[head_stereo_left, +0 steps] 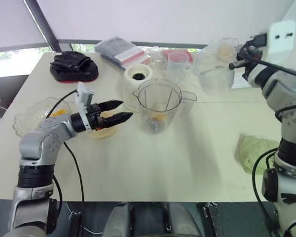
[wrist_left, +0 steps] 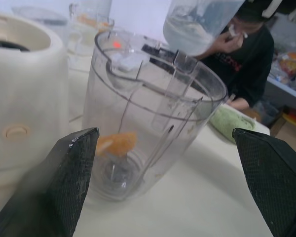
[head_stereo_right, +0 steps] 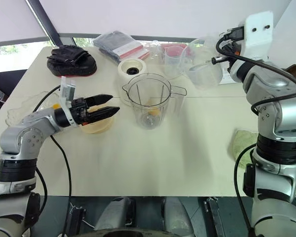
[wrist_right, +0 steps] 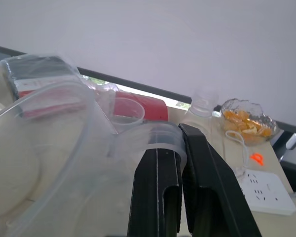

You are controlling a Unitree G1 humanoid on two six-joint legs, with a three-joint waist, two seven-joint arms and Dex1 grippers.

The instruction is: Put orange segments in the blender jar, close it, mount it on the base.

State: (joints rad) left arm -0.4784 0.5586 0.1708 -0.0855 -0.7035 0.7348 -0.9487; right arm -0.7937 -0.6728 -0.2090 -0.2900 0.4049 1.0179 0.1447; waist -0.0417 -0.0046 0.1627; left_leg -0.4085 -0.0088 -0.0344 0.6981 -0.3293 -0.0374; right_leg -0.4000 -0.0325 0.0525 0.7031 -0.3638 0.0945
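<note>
Blender jar (head_stereo_left: 159, 105) upright mid-table just in front of the base (head_stereo_left: 138, 75) — clear, stiff, light, likely slick; best taken by the side handle. Inside, an orange segment (wrist_left: 119, 143) by the blade. Right gripper (wrist_right: 180, 148) pinched on a clear jug's (head_stereo_left: 214, 66) handle, held aloft. Left gripper (head_stereo_left: 117, 111) spread, empty, beside the jar.

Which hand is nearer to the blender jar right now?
Left. The left hand hangs open just beside the blender jar, pointing at it. The right hand is raised well off to the jar's far right, shut on the handle of a clear jug.
</note>
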